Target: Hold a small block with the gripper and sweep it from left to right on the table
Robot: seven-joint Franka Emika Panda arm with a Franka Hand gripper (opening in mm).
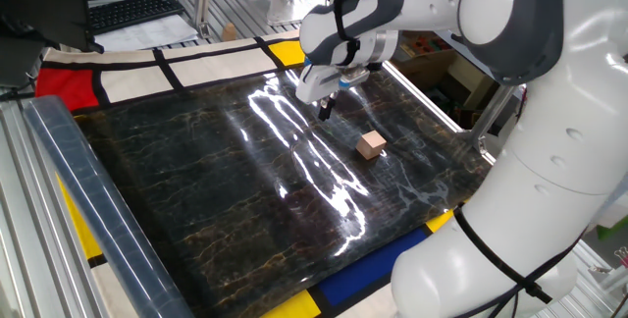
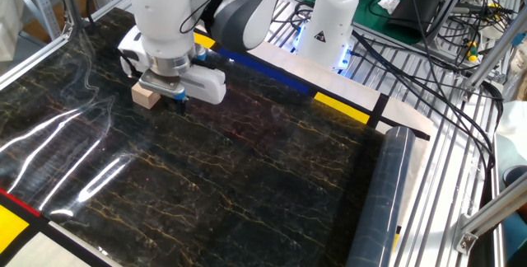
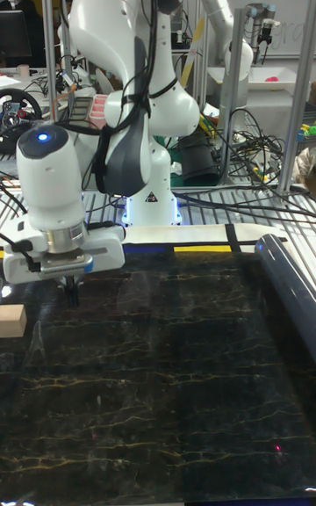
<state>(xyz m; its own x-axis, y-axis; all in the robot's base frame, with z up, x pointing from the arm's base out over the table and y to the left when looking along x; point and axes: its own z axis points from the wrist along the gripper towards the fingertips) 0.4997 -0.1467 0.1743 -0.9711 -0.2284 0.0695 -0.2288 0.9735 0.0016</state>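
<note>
The block (image 1: 371, 144) sits loose on the table (image 1: 196, 200), near its blue-and-yellow border; the gripper (image 1: 325, 111) hangs just beside it, holding nothing, and it is shut; a descent off-centre would likely knock the cube aside; open marble stretches ahead for the sweep, the rolled sheet (image 2: 380, 193) far off.

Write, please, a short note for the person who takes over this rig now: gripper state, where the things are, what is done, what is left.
Gripper: holds nothing and hangs above the table, near the small block but apart from it. Its fingers are shut.
Small block: lies free on the black marbled sheet, at the left edge of the tall fixed view.
Done: only the approach.
Left: lower the gripper, grasp the block, then sweep it from left to right.
</note>
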